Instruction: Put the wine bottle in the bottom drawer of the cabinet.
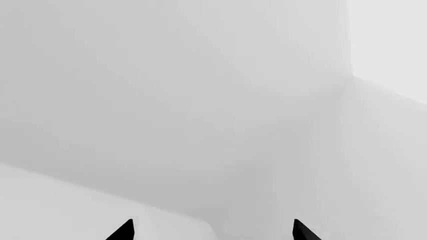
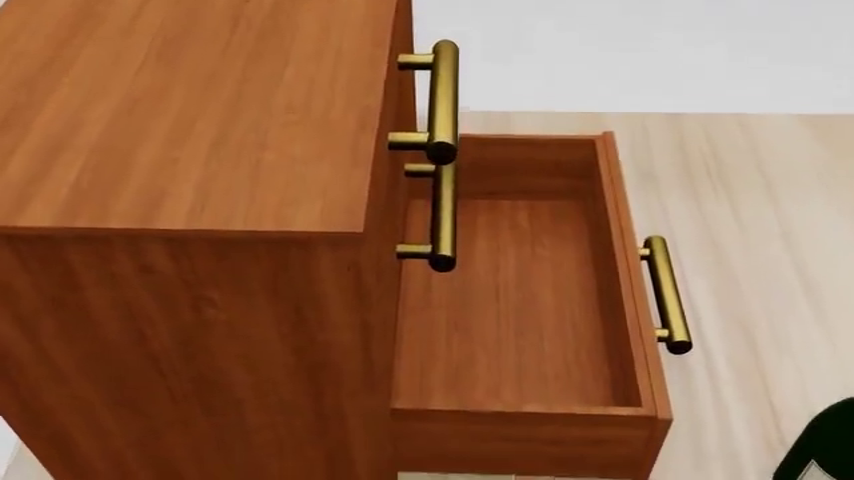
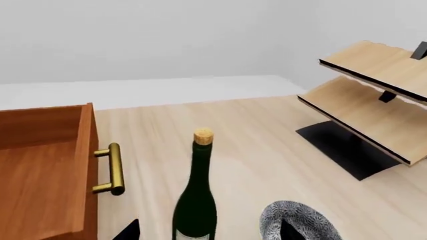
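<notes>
The wine bottle point(image 3: 195, 200) stands upright on the light wood floor, dark green with a tan cork. It stands well ahead of my right gripper point(image 3: 208, 232), which is open. The cabinet point(image 2: 187, 200) fills the left of the head view. Its bottom drawer point(image 2: 514, 300) is pulled out and empty, with its brass handle point(image 2: 665, 295) on the front. The drawer point(image 3: 40, 170) also shows in the right wrist view, beside the bottle. My left gripper point(image 1: 213, 232) is open and empty, facing blank white walls.
A patterned grey-white bowl point(image 3: 300, 222) sits on the floor close beside the bottle, behind one right fingertip. A pale wood rack point(image 3: 373, 95) stands further off. The two upper drawers' handles point(image 2: 441, 100) jut out over the open drawer. A dark shape point(image 2: 821, 445) shows at the head view's lower right corner.
</notes>
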Available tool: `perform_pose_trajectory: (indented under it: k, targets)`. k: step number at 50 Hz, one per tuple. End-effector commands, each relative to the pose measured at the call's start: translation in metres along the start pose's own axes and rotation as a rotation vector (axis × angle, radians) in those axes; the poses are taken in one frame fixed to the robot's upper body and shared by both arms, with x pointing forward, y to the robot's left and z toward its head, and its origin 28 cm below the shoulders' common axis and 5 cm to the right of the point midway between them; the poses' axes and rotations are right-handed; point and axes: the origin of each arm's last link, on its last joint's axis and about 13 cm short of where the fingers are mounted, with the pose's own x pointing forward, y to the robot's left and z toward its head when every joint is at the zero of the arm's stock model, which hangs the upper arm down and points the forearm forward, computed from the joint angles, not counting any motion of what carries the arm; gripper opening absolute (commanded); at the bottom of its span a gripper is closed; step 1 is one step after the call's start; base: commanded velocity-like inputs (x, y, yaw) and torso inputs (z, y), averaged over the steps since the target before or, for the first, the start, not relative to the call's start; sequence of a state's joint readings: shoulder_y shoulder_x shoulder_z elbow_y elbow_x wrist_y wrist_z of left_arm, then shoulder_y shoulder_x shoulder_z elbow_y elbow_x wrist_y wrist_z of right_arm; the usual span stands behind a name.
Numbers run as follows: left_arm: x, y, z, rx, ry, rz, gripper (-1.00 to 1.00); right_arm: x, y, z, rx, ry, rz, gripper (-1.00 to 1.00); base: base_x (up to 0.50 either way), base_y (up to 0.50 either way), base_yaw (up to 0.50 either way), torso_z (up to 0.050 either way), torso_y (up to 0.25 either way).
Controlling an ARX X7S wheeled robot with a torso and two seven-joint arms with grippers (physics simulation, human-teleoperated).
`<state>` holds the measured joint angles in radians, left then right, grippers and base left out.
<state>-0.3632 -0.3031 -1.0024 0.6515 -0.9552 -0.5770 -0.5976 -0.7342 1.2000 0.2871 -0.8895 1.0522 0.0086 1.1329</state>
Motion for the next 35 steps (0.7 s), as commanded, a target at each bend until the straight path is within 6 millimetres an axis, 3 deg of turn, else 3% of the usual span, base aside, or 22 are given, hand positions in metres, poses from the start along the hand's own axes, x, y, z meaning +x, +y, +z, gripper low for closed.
perform_pose_trajectory:
  k: [1, 14, 35]
  targets:
    - [0.000, 0.000, 0.000, 0.005, 0.000, -0.002, 1.00, 0.000, 0.001, 0.005, -0.007, -0.002, 0.011, 1.00, 0.00, 0.00, 0.00, 0.004, -0.221]
    - [0.000, 0.000, 0.000, -0.004, 0.005, -0.005, 1.00, 0.008, -0.003, 0.010, -0.008, 0.006, -0.007, 1.00, 0.00, 0.00, 0.00, 0.003, -0.087]
    - [-0.001, 0.000, 0.001, 0.005, -0.006, -0.028, 1.00, 0.051, 0.003, 0.014, 0.045, 0.082, 0.027, 1.00, 0.00, 0.00, 0.00, 0.000, 0.000]
